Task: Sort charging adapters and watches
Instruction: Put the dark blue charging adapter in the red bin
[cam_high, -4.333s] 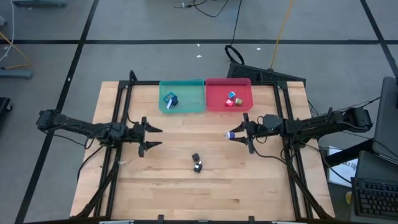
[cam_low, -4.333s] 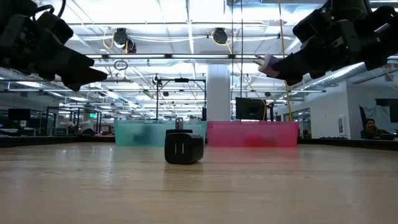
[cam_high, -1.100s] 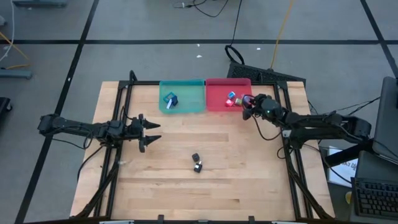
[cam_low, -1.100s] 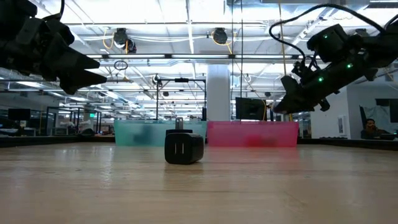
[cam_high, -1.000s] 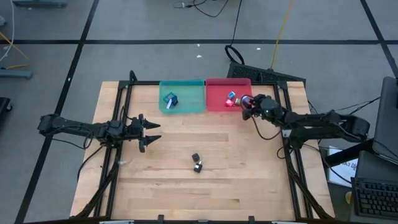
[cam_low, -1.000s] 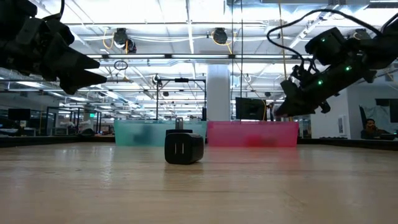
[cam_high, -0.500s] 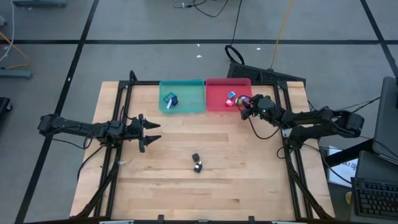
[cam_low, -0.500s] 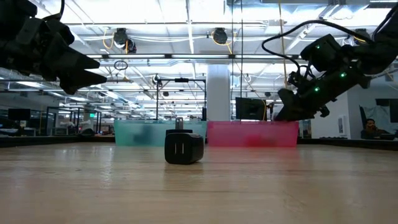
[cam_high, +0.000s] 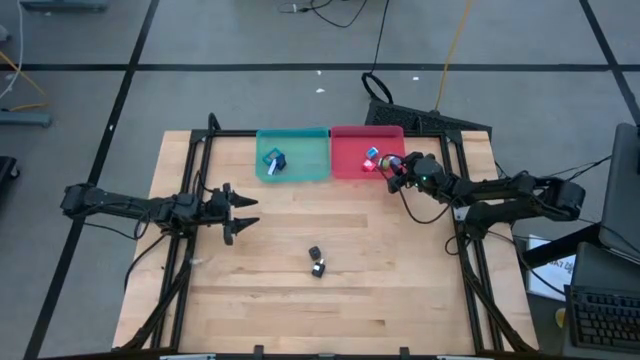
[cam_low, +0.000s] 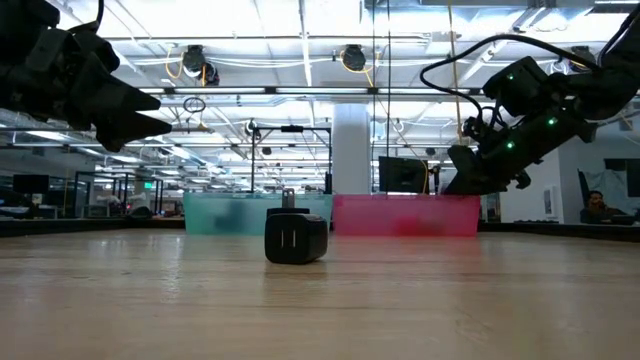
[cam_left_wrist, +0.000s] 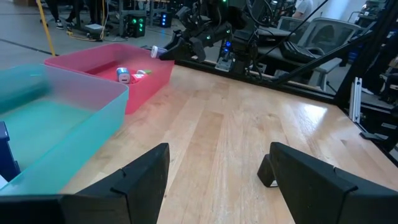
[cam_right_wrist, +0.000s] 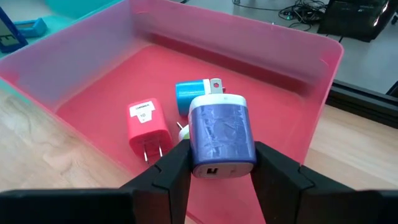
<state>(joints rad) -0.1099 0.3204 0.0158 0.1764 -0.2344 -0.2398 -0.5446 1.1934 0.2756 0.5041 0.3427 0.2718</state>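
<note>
- Left pincer (cam_high: 240, 213) is being held with its fingers spread and empty above the left part of the table (cam_high: 400, 300); its pose is unchanged from a second ago, though it sits slightly nearer the table's far edge than in the oldest frame. This arm is judged to be waiting.
- Teal bin (cam_high: 293, 155) is being left untouched at the table's far edge; watches (cam_high: 273, 160) are lying inside it, exactly as in every earlier frame.
- Two black adapters (cam_high: 317, 261) are remaining unsorted near the table's middle, touching or nearly so; they have not shifted at all.
- Red bin (cam_high: 367, 152) is being approached from its right side. A red adapter (cam_right_wrist: 148, 124) and a blue adapter (cam_right_wrist: 191, 93) are already lying on its floor, with a third piece partly hidden behind the held block.
- Right pincer (cam_high: 396, 170) is being kept clamped on a bluish-purple adapter (cam_right_wrist: 222, 135), hanging just over the bin's near-right rim.
- Change noted: some four seconds ago this pincer was being carried over open table, short of the bin; it has since been brought up to the bin, and over the last second it has been edged only slightly inward.
- Meaning for the task: transport of this adapter is judged nearly complete; only the release over the red bin is outstanding, and then the black pair.
</note>
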